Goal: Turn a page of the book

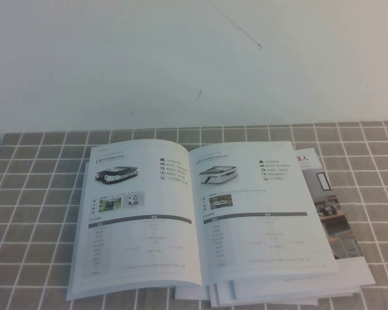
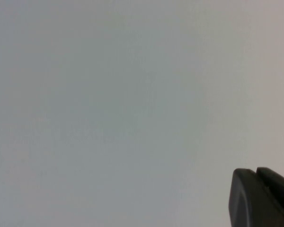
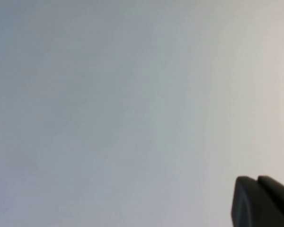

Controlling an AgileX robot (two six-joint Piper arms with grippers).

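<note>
The book [image 1: 200, 219] lies open on the checked tablecloth in the high view. Its right-hand page [image 1: 262, 219] is white, shows a white low flat vehicle and lies flat. The left-hand page [image 1: 139, 223] shows a darker black-and-white vehicle. Neither arm shows in the high view. My left gripper [image 2: 255, 171] shows only as two dark fingertips pressed together in the left wrist view, facing a plain pale wall. My right gripper [image 3: 257, 178] shows the same way in the right wrist view, fingertips together, holding nothing.
Colour-photo brochures [image 1: 330, 206] and loose white sheets [image 1: 349, 271] stick out from under the book at its right and front. The grey checked cloth [image 1: 39, 194] covers the table, and a white wall [image 1: 194, 58] rises behind it.
</note>
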